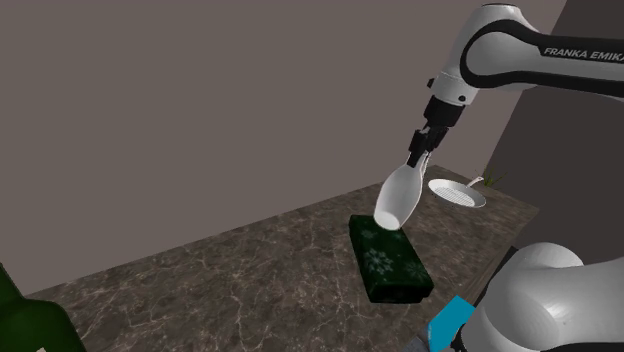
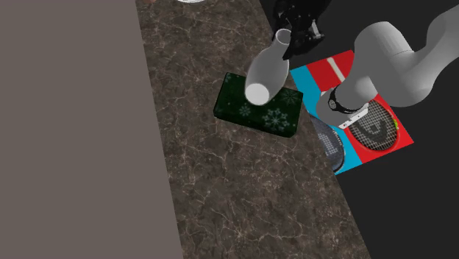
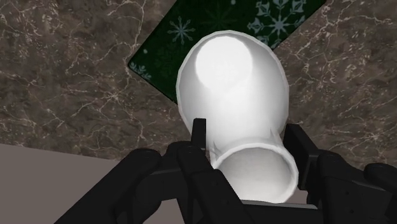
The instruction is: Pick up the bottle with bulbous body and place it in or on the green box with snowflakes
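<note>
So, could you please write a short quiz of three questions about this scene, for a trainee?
1. True or false: the gripper is shut on the neck of the white bottle.
2. The bottle hangs over: A) the green box, B) a sink, C) a wooden chair.
3. Which end of the bottle points towards the box?
Key: 1 true; 2 A; 3 its base.

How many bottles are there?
2. The white bottle hangs in the gripper above the green box; a dark green bottle, partly cut off, stands at the shoulder view's lower left. More may be hidden.
</note>
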Controlling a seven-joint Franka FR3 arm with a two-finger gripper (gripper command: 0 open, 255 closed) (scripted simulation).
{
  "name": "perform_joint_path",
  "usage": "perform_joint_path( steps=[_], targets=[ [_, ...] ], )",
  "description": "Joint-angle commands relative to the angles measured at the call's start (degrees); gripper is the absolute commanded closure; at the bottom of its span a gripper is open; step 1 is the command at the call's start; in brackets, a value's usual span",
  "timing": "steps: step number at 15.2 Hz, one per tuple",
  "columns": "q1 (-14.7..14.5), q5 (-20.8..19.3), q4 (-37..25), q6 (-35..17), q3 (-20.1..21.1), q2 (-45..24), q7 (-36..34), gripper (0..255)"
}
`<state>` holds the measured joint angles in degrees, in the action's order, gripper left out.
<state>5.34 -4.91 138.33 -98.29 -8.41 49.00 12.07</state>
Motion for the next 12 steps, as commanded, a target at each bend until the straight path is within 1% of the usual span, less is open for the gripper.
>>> perform_joint_path(
  steps=[1,12],
  targets=[
    [0.06,-0.11,1.74,-1.49,-0.09,0.32,-0.04,255],
    [0.58,-0.96,11.53,-9.86,-0.92,1.73,-0.03,255]
  ],
)
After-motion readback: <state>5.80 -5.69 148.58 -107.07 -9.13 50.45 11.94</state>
